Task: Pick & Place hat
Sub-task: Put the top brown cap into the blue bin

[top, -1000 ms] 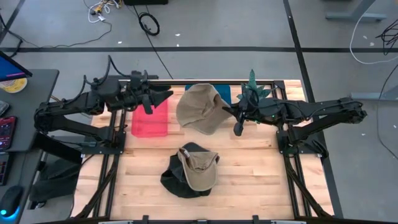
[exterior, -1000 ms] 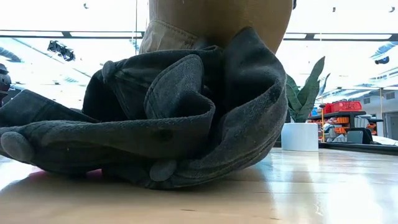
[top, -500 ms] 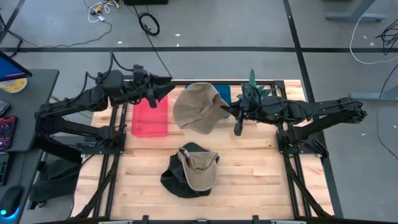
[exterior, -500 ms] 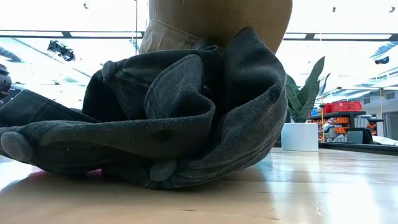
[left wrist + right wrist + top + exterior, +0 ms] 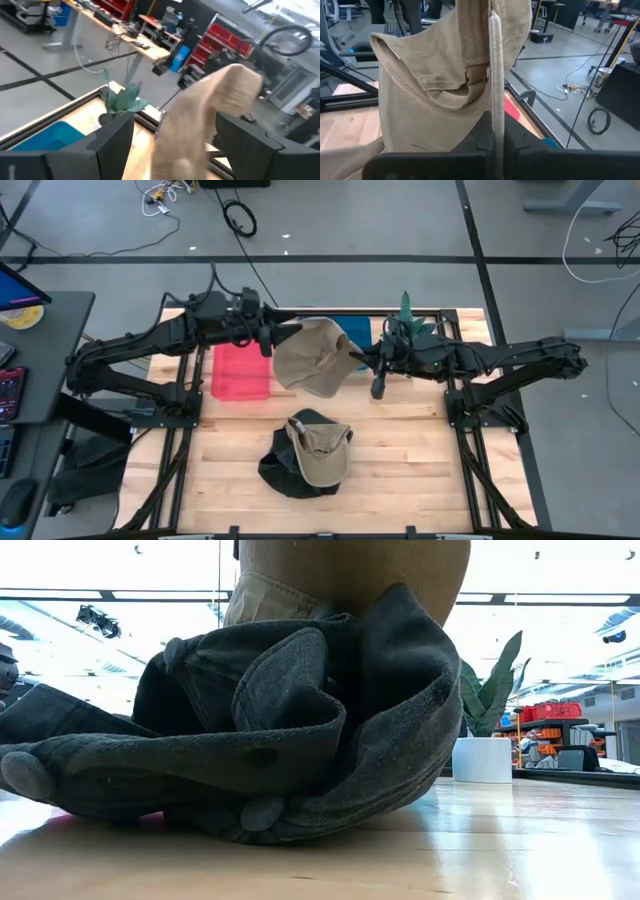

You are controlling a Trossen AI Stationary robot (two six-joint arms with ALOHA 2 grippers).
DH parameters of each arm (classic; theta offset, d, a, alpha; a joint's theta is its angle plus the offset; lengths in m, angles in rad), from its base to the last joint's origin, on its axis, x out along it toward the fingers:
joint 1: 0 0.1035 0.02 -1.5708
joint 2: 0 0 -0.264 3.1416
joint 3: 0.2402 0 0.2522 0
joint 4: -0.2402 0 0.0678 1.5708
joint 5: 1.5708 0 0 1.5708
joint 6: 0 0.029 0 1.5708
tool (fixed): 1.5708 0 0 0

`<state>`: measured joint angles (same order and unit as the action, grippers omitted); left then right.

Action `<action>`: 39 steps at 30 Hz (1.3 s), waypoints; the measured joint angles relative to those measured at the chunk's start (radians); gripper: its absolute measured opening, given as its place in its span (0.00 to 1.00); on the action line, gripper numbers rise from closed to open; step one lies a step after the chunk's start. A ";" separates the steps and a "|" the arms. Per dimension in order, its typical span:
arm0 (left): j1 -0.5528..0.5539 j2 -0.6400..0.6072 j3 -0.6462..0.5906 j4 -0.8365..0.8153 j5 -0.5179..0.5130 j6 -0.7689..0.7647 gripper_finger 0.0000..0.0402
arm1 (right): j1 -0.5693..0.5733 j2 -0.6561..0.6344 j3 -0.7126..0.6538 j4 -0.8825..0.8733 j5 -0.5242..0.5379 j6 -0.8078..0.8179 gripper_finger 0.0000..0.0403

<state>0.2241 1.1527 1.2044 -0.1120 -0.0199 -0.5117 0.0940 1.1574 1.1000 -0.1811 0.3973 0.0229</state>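
Three hats are showing in the high view: one tan hat (image 5: 312, 357) hanging in the air over the back of the table (image 5: 400, 470), and a second tan hat (image 5: 320, 452) lying on a dark hat (image 5: 283, 472) near the front. The right gripper (image 5: 366, 362) is pinching the hanging hat's edge between closed fingers. The left gripper (image 5: 283, 334) is reaching it with fingers spread. A red tray (image 5: 240, 370), a blue tray (image 5: 360, 328) and one plant (image 5: 405, 320) are sitting behind. No writing is readable. The low view is mostly blocked by the dark hat.
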 joint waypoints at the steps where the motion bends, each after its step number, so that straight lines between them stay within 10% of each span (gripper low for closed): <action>1: 0.000 0.003 0.000 -0.001 0.012 0.000 0.71 | 0.000 0.002 0.000 0.005 0.001 0.005 0.01; 9: -0.001 0.004 0.000 -0.015 0.068 0.027 0.59 | 0.000 0.003 0.000 0.001 0.002 0.021 0.01; 21: -0.003 0.004 0.000 -0.021 0.069 0.087 0.07 | 0.000 0.003 0.000 0.001 -0.026 0.066 0.01; 27: -0.004 0.004 0.000 -0.038 0.107 0.089 0.08 | 0.000 0.003 0.000 -0.001 -0.026 0.115 0.03; 39: 0.003 -0.022 0.000 -0.087 0.103 0.167 0.05 | -0.032 -0.011 0.000 0.000 -0.156 0.333 0.48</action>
<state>0.2274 1.1304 1.2045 -0.1992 0.0830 -0.3449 0.0623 1.1464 1.1000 -0.1813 0.2412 0.3560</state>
